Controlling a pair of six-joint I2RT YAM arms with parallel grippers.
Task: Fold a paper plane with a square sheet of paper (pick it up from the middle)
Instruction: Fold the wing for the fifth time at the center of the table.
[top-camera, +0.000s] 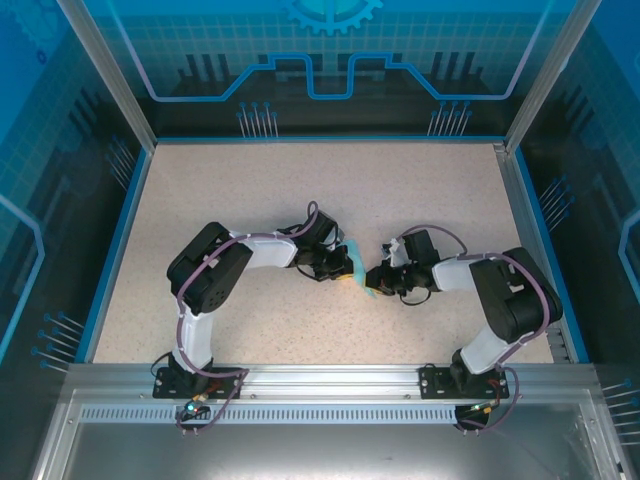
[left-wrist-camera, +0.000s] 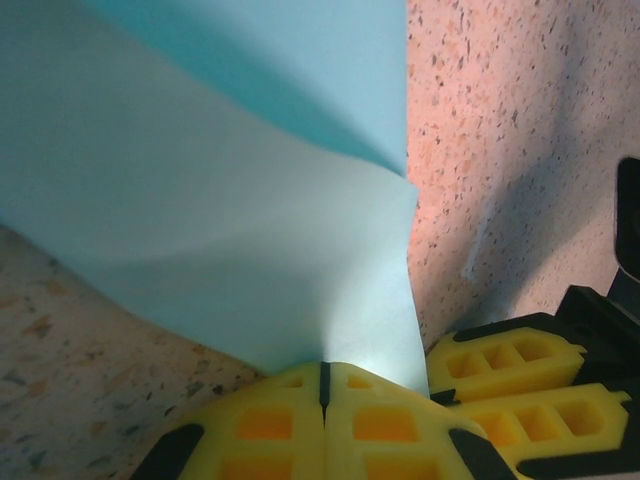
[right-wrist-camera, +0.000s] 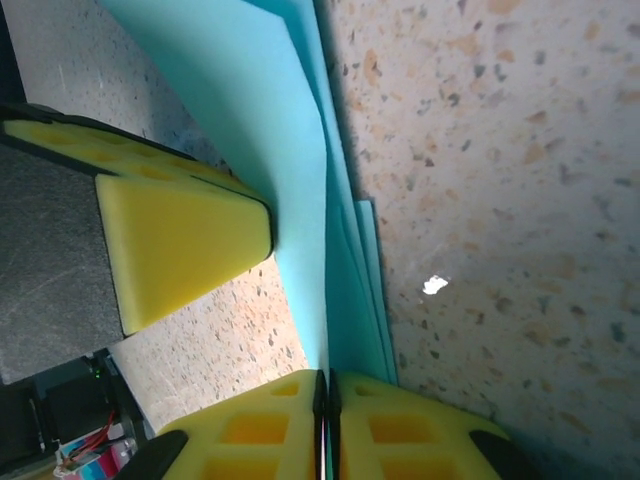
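Observation:
The square sheet of paper (top-camera: 356, 263) is light cyan and sits pinched in my left gripper at the middle of the table. My left gripper (top-camera: 343, 272) comes in from the left and my right gripper (top-camera: 377, 281) from the right. In the left wrist view the paper (left-wrist-camera: 220, 190) fans out above the table with a soft crease, and the left gripper (left-wrist-camera: 323, 378) is shut on its lower edge. In the right wrist view the paper (right-wrist-camera: 300, 180) stands on edge in several folded layers, and the right gripper (right-wrist-camera: 326, 392) is slightly open around them. Its overall shape is hidden by the grippers.
The speckled beige table (top-camera: 300, 190) is ringed by a blue rim and transparent walls. The two grippers nearly touch: the right one's yellow fingers (left-wrist-camera: 510, 365) show in the left wrist view, and a left yellow finger (right-wrist-camera: 180, 240) presses against the paper in the right wrist view.

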